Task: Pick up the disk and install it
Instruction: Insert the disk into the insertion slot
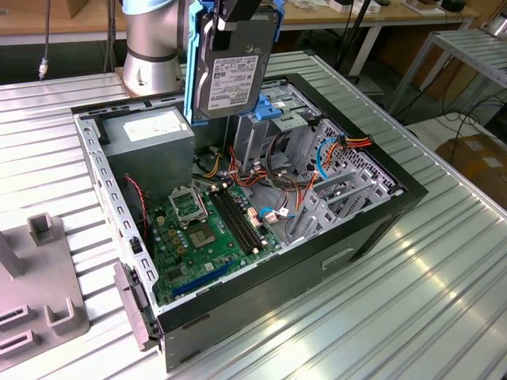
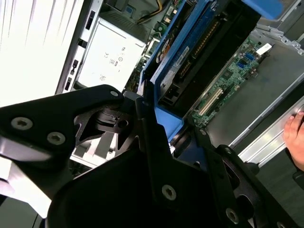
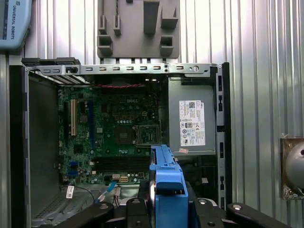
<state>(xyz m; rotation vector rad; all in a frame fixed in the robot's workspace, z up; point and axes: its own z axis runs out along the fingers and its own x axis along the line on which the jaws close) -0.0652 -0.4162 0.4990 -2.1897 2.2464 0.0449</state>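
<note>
The gripper [image 1: 235,17] is clamping its fingers shut on the blue-framed disk [image 1: 230,75], which is hanging upright just beneath them, above the open computer case [image 1: 238,305].

One disk [image 1: 230,75] in blue carrier. One gripper [image 1: 236,17]. One robot arm [image 1: 150,39]. One open computer case [image 1: 372,229]. One motherboard [image 1: 206,237]. One power-supply box [image 1: 146,134]. One grey slotted fixture [image 1: 32,301]. One ribbed tabletop [image 1: 444,301]. One person's hand [image 2: 297,137].
</note>
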